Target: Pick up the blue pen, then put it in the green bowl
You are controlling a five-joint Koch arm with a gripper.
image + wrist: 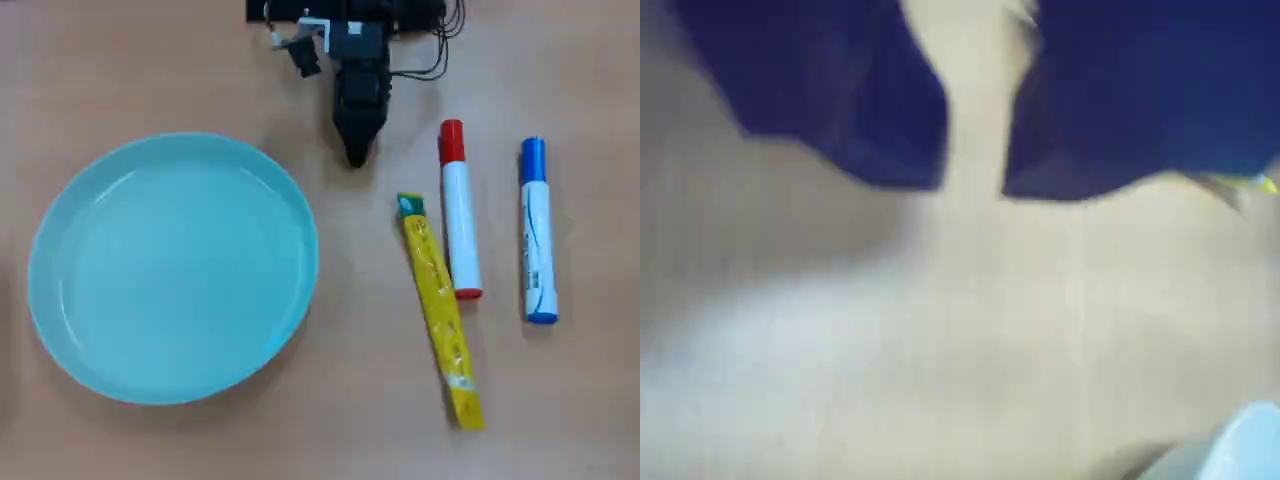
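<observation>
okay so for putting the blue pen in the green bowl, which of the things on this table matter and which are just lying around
Part of the job:
blue pen
green bowl
tool, jaws a little apart in the wrist view, holding nothing

Just lying about:
red-capped marker
yellow packet

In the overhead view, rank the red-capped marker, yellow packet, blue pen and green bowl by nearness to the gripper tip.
From the gripper, by nearest visible part:
1. Yellow packet, its green top end below-right.
2. Green bowl, its rim to the lower left.
3. Red-capped marker, its cap to the right.
4. Blue pen, far right.
</observation>
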